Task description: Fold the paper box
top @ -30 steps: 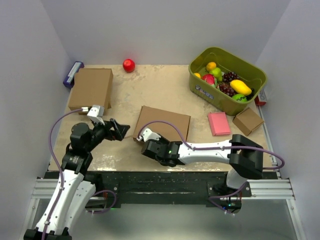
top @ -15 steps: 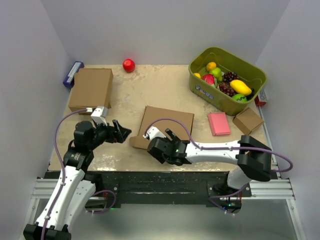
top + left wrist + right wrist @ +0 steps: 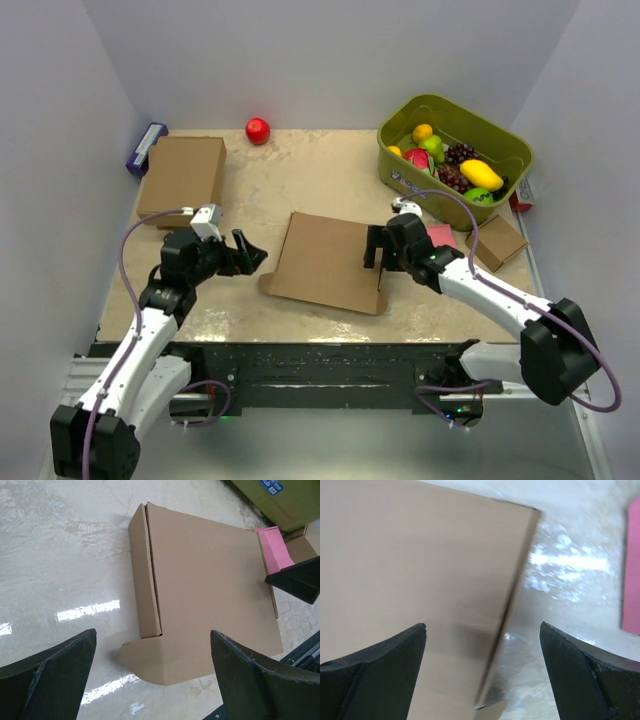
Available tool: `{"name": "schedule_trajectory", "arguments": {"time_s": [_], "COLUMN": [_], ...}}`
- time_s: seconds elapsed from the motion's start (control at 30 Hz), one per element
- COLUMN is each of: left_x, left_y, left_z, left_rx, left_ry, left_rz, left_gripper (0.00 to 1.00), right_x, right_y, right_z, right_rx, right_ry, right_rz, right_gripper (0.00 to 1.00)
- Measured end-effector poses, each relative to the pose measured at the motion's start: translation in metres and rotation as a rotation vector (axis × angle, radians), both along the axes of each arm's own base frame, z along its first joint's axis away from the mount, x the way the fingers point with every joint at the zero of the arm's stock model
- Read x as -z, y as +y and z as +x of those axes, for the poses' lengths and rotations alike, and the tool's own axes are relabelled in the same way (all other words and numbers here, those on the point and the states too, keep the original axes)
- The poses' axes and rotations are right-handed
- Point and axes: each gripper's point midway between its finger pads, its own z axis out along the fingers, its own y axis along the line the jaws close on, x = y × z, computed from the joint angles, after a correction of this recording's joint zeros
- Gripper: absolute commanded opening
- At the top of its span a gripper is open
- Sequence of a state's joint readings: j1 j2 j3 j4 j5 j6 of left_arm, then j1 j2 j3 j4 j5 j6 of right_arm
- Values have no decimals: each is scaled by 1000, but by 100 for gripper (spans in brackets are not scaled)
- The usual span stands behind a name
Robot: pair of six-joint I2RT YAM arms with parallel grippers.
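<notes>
Top view, box: plain brown, flat corrugated-cardboard paper box [image 3: 325, 262] lies mid-table [image 3: 300, 170], between my grippers.
Top view, arms: left gripper [image 3: 248, 255] hovers, just beside its left edge; right gripper [image 3: 375, 250] hovers at its right edge.
Left wrist: my fingers stand wide apart, empty; creased side flap [image 3: 142, 575] and rounded tab [image 3: 145, 660] face me.
Right wrist: jaws spread wide, holding nothing, straddling the right edge.
Handling, my judgement: light, stiff, likely slides on glossy tabletop; pinch a flap edge.
</notes>
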State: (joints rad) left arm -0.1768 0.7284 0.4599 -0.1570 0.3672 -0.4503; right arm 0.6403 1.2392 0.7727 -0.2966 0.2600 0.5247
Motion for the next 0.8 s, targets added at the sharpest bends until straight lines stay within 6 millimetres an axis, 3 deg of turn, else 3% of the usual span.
{"name": "schedule_trajectory", "arguments": {"time_s": [0.13, 0.23, 0.37, 0.5, 0.57, 0.6, 0.73, 0.8], "left_x": [0, 1, -2, -9, -6, -4, 3, 5], "left_y": [-4, -7, -9, -11, -11, -11, -11, -12], "left_z": [13, 18, 22, 26, 25, 23, 21, 20], "left_rx": [16, 24, 28, 27, 22, 20, 11, 7], "left_ry": [20, 22, 8, -30, -30, -28, -16, -15], "left_rz": [6, 2, -10, -30, -40, -44, -66, -80], "left_gripper": [100, 100, 100, 100, 100, 100, 100, 100], "right_x": [37, 43, 51, 51, 51, 51, 48, 42], "right_y": [-19, -12, -3, 2, 0, -2, -8, -11], "right_z": [-2, 5, 12, 16, 17, 17, 20, 25], "right_rx": [55, 51, 40, 27, 28, 30, 37, 43], "right_ry": [110, 114, 109, 94, 85, 81, 52, 24], "right_rz": [69, 172, 324, 459, 495, 513, 556, 580], "right_gripper": [97, 92, 66, 54, 48, 37, 12, 9]}}
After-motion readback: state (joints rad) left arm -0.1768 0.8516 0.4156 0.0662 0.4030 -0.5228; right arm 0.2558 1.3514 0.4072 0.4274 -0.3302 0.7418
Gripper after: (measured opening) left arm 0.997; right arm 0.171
